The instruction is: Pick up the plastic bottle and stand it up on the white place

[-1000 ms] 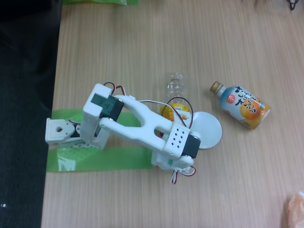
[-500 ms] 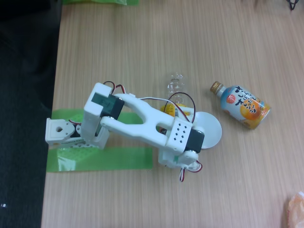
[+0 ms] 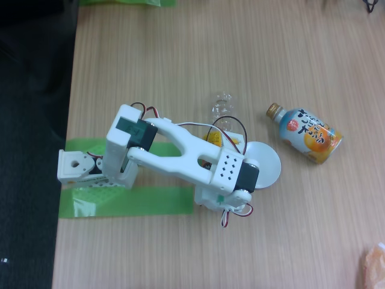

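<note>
The plastic bottle [image 3: 221,107] lies on its side on the wooden table in the fixed view. Its clear end points toward the top of the picture, and a bit of its yellow label shows beside the arm; the rest is hidden under the white forearm. The white place [image 3: 269,161] is a round disc just right of the wrist, partly covered by the wrist motor. My gripper [image 3: 212,201] points down under the wrist, below the bottle's hidden end. Its fingers are hidden, so whether it holds anything cannot be seen.
A light-blue and orange bottle [image 3: 305,133] with a gold cap lies right of the disc. Green tape strips [image 3: 126,201] mark the table by the arm's base [image 3: 75,167]. The table's left edge drops to a dark floor. An orange object [image 3: 374,265] sits at the bottom right corner.
The wrist has moved only slightly, still over the disc's left edge. The clear bottle's visible end has hardly moved.
</note>
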